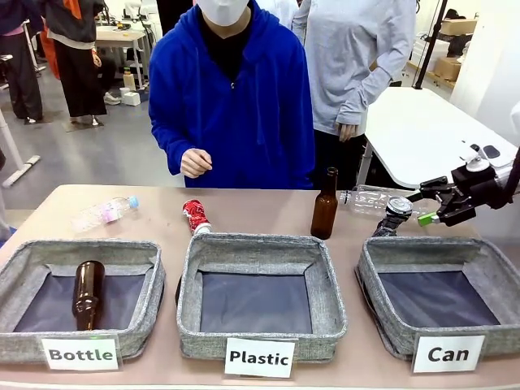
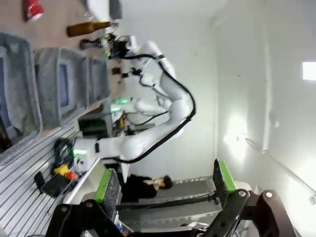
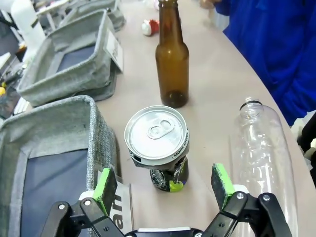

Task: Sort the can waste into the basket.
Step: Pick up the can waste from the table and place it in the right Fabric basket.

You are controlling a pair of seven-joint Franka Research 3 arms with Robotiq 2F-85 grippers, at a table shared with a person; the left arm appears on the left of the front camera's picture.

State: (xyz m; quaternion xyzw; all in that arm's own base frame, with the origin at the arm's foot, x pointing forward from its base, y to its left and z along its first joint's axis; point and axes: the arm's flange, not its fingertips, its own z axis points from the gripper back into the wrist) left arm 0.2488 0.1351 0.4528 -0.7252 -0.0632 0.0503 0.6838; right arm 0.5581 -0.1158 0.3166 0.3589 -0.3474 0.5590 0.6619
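At the right of the front frame, the right tool (image 1: 424, 207) reaches in from the edge toward a dented can (image 1: 394, 215) that stands upright on the surface (image 1: 260, 213), just behind the far left corner of the basket (image 1: 382, 253) carded "Can" at lower right. In the right wrist frame the right tool (image 3: 164, 183) is released, its green pads spread either side of the can (image 3: 157, 136) without touching it. The basket wall (image 3: 98, 128) is at the lower left there, a brown bottle (image 3: 172, 59) above centre and a clear plastic bottle (image 3: 259, 148) lying at right. The left tool (image 2: 165, 185) is also released, with nothing between its pads.
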